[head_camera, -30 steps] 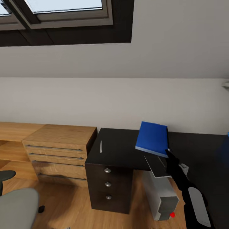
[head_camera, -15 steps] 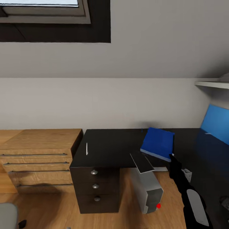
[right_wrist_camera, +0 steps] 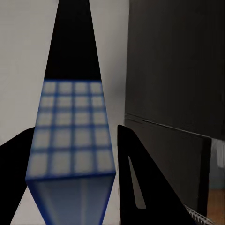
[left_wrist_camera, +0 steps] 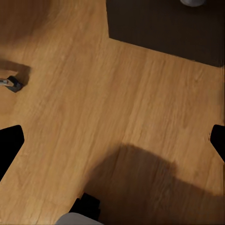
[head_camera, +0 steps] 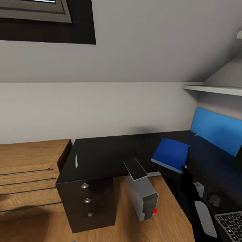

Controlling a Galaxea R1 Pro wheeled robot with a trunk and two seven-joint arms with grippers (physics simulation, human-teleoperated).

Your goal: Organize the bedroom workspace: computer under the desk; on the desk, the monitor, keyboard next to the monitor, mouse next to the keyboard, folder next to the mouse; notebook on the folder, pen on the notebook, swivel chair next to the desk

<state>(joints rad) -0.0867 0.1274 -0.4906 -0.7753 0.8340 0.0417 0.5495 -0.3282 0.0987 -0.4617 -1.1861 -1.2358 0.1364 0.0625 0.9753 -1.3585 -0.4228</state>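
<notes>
swung right since a second ago; right end effector (right_wrist_camera: 70, 178) clamped on folder (head_camera: 170, 154) over counter (head_camera: 107, 154), nearing keyboard (head_camera: 230, 225).

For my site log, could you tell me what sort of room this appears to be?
Probably an attic study corner: a skylight in a sloped ceiling, a black desk with a computer under it, wood floor.
</notes>
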